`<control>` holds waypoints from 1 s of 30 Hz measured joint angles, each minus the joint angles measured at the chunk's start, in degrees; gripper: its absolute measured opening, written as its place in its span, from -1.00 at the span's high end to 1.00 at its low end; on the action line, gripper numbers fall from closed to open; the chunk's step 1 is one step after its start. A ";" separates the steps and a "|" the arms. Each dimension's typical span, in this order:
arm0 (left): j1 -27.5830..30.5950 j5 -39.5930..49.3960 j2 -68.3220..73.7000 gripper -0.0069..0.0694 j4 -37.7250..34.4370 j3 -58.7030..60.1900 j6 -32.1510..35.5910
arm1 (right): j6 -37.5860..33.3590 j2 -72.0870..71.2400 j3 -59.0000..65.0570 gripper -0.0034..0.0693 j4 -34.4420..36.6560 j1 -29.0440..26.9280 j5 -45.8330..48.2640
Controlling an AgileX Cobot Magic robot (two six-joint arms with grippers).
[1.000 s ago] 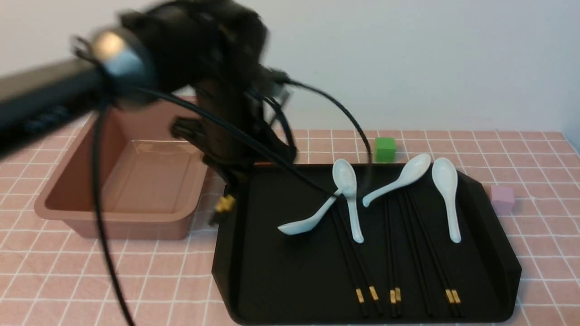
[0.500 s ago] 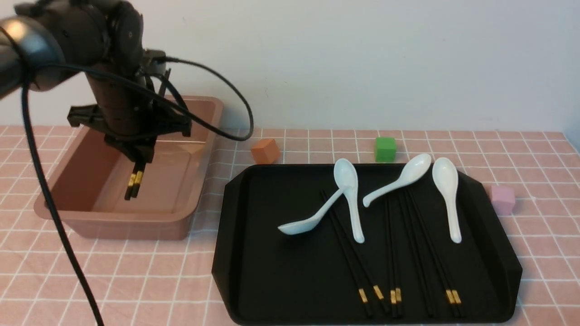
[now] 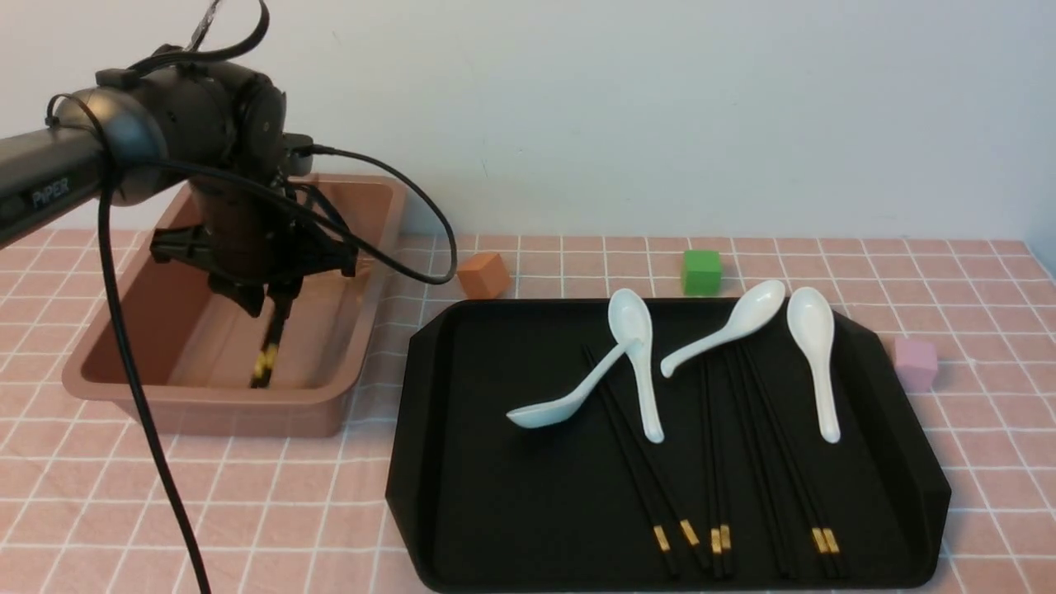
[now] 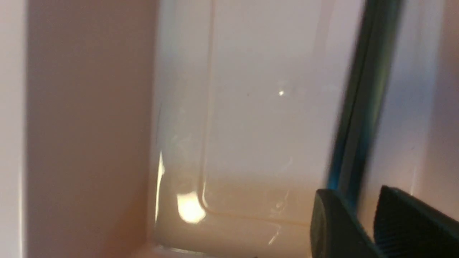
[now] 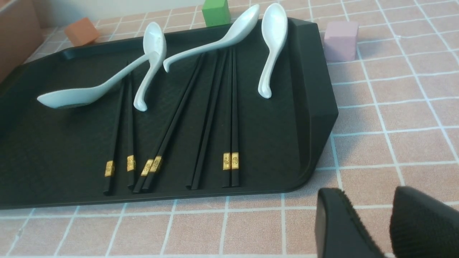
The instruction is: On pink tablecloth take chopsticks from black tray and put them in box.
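Nine o'clock from the matte black tray (image 3: pixel 429 462), over the dusty-pink plastic box (image 3: pixel 214 412), the fingertips of the left end effector (image 3: pixel 276 299) merge into one dark lump. I can't read its hold on the black gold-banded chopsticks (image 3: pixel 269 351), and the wrist view smears them. Glossy white spoons (image 3: pixel 810 322) cover the other pairs' thin ends.

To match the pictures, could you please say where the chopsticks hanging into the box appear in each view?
Front view: chopsticks slanting into the box, at left.
Left wrist view: blurred dark bar over the box floor, by the left gripper.
Right wrist view: not in it.
Shared landmark: the box.
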 joint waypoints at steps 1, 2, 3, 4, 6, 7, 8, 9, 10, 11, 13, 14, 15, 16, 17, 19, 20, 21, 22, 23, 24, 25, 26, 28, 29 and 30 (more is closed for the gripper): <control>0.00 0.93 0.00 0.22 0.02 0.00 -0.07 | 0.00 0.00 0.00 0.25 0.00 0.00 0.00; 0.00 1.97 0.00 0.18 0.13 0.00 -0.15 | 0.00 0.00 0.00 0.25 0.00 0.00 0.00; 0.00 2.72 0.00 0.16 0.29 0.00 -0.15 | 0.00 0.00 0.00 0.25 0.00 0.00 0.00; 0.00 2.85 0.00 0.16 0.35 0.00 -0.17 | 0.00 0.00 0.00 0.25 0.00 0.00 0.00; 0.00 4.02 -1.04 0.14 0.40 0.00 -0.17 | 0.00 0.00 0.00 0.25 0.00 0.00 0.00; 0.00 4.39 -2.13 0.14 0.25 0.00 -0.17 | 0.00 0.00 0.00 0.25 0.00 0.00 0.00; 0.00 4.58 -2.80 0.14 -0.04 0.00 -0.17 | 0.00 0.00 0.00 0.25 0.00 0.00 0.00; 0.00 4.81 -4.52 0.15 -0.93 0.00 -0.17 | 0.00 0.00 0.00 0.25 0.00 0.00 0.00; 0.00 4.97 -5.88 0.17 -1.65 0.00 -0.17 | 0.00 0.00 0.00 0.25 0.00 0.00 0.00; 0.00 5.13 -7.79 0.21 -2.68 0.00 -0.17 | 0.00 0.00 0.00 0.25 0.00 0.00 0.00; 0.00 5.44 -11.31 0.30 -4.38 0.00 -0.17 | 0.00 0.00 0.00 0.25 0.00 0.00 0.00; 0.00 5.74 -13.68 0.38 -5.57 0.00 0.02 | 0.00 0.00 0.00 0.25 0.00 0.00 0.00; 0.00 6.12 -15.67 0.45 -6.50 0.00 0.43 | 0.00 0.00 0.00 0.25 0.00 0.00 0.00; 0.00 6.24 -18.70 0.54 -7.63 0.06 1.10 | 0.00 0.00 0.00 0.25 0.00 0.00 0.00; 0.00 6.03 -21.36 0.65 -8.76 0.41 1.83 | 0.00 0.00 0.00 0.25 0.00 0.00 0.00; 0.00 4.80 -26.98 0.85 -11.42 2.89 3.58 | 0.00 0.00 0.00 0.25 0.00 0.00 0.00; 0.00 4.44 -28.13 0.85 -11.65 3.22 3.73 | 0.00 0.00 0.00 0.25 0.00 0.00 0.00; 0.00 2.85 -32.85 0.85 -13.82 7.08 4.84 | 0.00 0.00 0.00 0.25 0.00 0.00 0.00; 0.00 1.68 -35.89 0.85 -14.62 9.24 5.04 | 0.00 0.00 0.00 0.25 0.00 0.00 0.00; 0.00 1.44 -36.50 0.85 -15.02 10.41 5.11 | 0.00 0.00 0.00 0.25 0.00 0.00 0.00; 0.00 -0.23 -40.24 0.85 -16.08 14.31 5.44 | 0.00 0.00 0.00 0.25 0.00 0.00 0.00; 0.00 -2.24 -44.08 0.85 -16.98 18.72 5.76 | 0.00 0.00 0.00 0.25 0.00 0.00 0.00; 0.00 -4.62 -47.96 0.85 -17.58 23.46 6.30 | 0.00 0.00 0.00 0.25 0.00 0.00 0.00; 0.00 -8.13 -53.16 0.85 -18.19 29.25 7.21 | 0.00 0.00 0.00 0.25 0.00 0.00 0.00; 0.00 -10.86 -57.13 0.85 -18.67 35.11 7.91 | 0.00 0.00 0.00 0.25 0.00 0.00 0.00; 0.00 -11.33 -57.78 0.85 -18.67 35.93 8.03 | 0.00 0.00 0.00 0.25 0.00 0.00 0.00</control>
